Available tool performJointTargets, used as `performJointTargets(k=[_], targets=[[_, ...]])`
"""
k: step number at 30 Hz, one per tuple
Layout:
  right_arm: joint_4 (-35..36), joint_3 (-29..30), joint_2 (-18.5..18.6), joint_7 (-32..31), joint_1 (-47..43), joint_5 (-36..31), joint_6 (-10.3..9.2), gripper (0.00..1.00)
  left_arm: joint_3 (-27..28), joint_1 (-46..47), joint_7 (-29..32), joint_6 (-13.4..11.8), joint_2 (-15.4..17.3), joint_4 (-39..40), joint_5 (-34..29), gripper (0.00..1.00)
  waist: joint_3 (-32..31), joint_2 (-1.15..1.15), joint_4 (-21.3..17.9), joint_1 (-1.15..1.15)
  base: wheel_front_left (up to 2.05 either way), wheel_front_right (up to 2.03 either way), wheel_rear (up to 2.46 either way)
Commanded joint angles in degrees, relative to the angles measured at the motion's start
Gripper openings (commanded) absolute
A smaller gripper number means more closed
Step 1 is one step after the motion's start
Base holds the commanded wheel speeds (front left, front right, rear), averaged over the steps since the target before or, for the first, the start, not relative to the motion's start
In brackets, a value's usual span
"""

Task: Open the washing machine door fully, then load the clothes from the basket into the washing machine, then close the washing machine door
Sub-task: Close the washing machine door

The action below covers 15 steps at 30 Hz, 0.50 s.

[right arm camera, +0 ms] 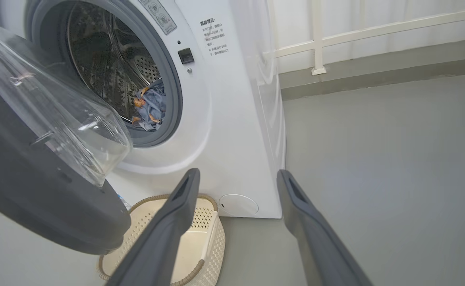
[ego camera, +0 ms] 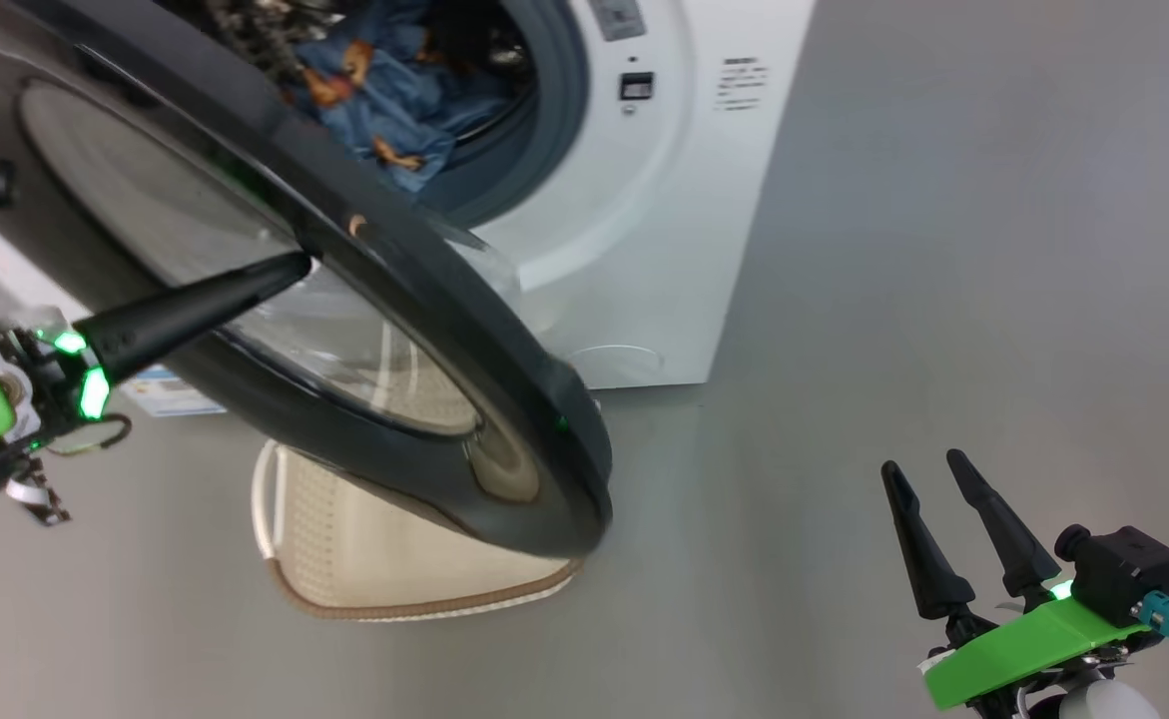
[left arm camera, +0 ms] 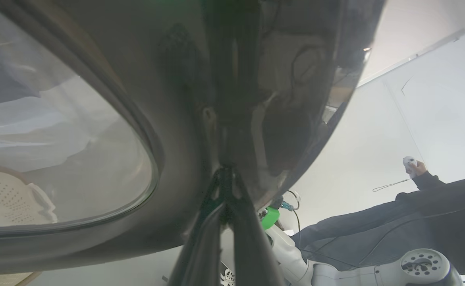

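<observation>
While the right claw (ego camera: 923,464) is hanging spread apart, the left claw (ego camera: 290,268), pinched together, is touching the door (ego camera: 504,399) on its outer face, the washing machine (ego camera: 644,250) lying beyond it.

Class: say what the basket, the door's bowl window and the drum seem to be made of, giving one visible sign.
Basket: probably cream plastic, matte; moulded rows of holes, woven-look brown rim. Door window: clear glass or plastic, glossy; see-through with glints. Drum: seemingly steel; shiny perforated metal.
</observation>
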State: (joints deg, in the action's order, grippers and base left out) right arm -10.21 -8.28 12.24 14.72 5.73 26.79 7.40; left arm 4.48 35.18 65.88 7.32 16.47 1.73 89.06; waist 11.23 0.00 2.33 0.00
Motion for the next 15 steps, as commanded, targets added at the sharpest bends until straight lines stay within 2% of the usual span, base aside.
performJointTargets(k=[1,7,15], targets=[[1.6,-0.9,0.0,0.3,0.1,-0.9,0.09,1.00,2.0,2.7,-0.9,0.2,1.8,1.1,-1.2,0.00,0.9,0.00,-3.4,0.00,0.00,0.00,0.00],[1.6,-0.6,-0.6,0.3,-0.1,-1.0,0.09,1.00,1.9,1.9,-4.7,0.2,2.1,0.5,-3.0,0.00,0.6,0.00,-4.7,0.00,0.00,0.00,0.00],[1.3,-0.6,-0.6,0.3,-0.8,-0.8,0.09,1.00,3.1,-4.3,-8.8,0.2,3.5,1.3,-3.6,0.00,-1.4,0.00,-3.8,0.00,0.00,0.00,0.00]])
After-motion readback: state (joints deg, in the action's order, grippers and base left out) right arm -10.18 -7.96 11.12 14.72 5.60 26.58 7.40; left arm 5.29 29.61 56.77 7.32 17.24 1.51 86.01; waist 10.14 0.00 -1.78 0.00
